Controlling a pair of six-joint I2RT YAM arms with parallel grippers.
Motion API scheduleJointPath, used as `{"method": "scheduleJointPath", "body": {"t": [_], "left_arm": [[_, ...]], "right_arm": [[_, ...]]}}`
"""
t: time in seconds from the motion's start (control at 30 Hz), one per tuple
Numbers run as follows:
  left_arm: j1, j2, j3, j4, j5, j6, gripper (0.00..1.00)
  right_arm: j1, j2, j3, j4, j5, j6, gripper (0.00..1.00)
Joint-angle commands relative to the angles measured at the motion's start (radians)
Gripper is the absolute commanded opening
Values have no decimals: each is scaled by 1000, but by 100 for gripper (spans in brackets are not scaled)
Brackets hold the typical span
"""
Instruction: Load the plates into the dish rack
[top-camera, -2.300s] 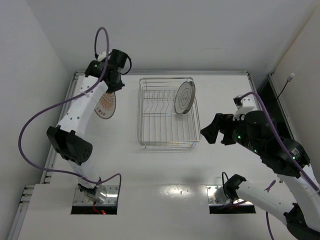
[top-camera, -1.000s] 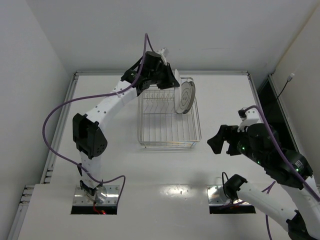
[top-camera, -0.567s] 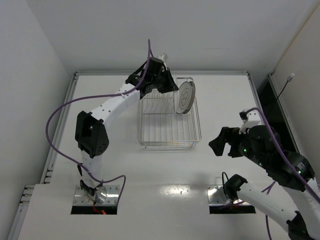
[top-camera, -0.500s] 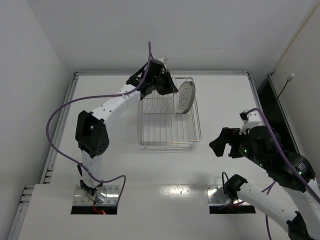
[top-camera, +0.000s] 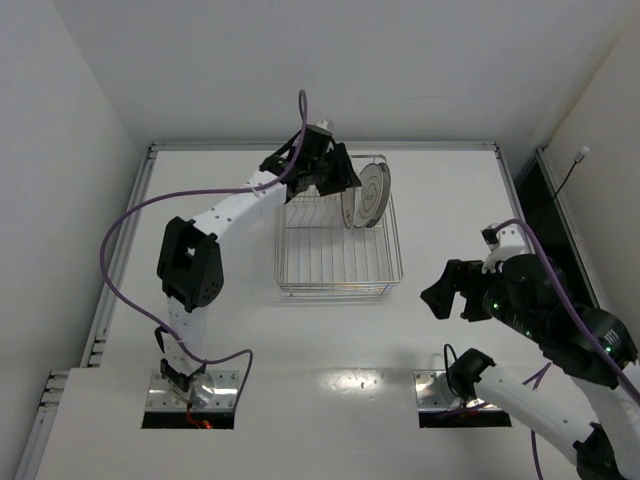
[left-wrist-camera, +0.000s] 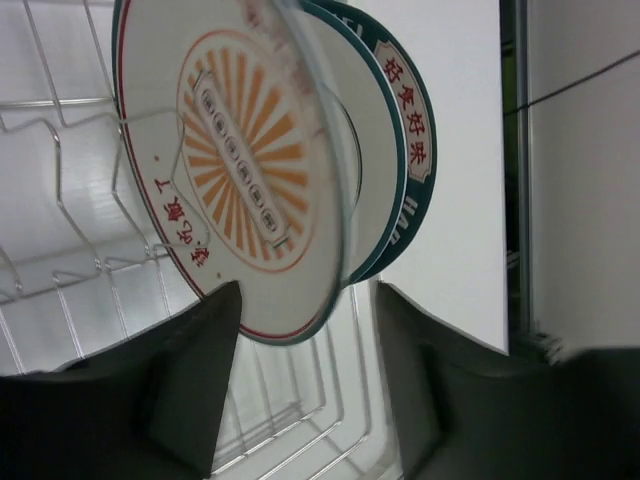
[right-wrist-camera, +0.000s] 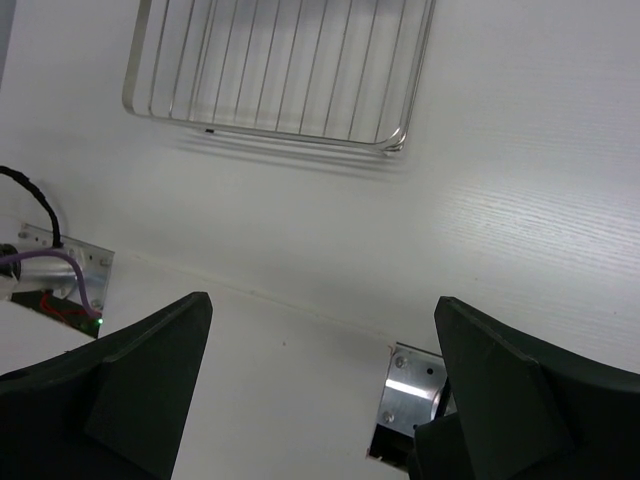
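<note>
Rack (top-camera: 338, 288) near far edge: we note sunburst plate (left-wrist-camera: 240, 170) standing beside teal plate (left-wrist-camera: 405, 130). Left claw (left-wrist-camera: 305, 305) half open; right claw (right-wrist-camera: 322, 305) wide, empty.

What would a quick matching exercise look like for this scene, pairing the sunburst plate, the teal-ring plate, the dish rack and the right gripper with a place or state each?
Column one:
1. sunburst plate
2. teal-ring plate
3. dish rack
4. right gripper

Column two:
A. open, above the table
B. silver wire, resting on the table
C. on edge, right behind another plate
D. on edge, in front of the other plate

Pairs: 1-D, 2-C, 3-B, 4-A.
</note>
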Motion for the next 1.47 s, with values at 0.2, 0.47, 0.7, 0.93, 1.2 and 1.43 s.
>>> {"method": "scheduleJointPath", "body": {"t": [0.2, 0.47, 0.7, 0.93, 1.2, 1.43], "left_arm": [[-7, -19, 146, -64, 18, -20, 81], [12, -315, -9, -108, -92, 71, 85], [2, -612, -154, -233, -309, 330, 87], [2, -1073, -664, 47, -452, 404, 92], [2, -1432, -1056, 149, -467, 490, 96], [2, -1498, -1107, 161, -450, 511, 96]], "right_arm": [[6, 24, 70, -19, -22, 19, 92], [6, 45, 148, -95, 39, 19, 100], [6, 56, 148, -104, 62, 9, 100], [6, 38, 136, -85, 62, 18, 100], [6, 56, 82, -118, 93, 38, 100], [6, 106, 82, -147, 93, 29, 100]]}}
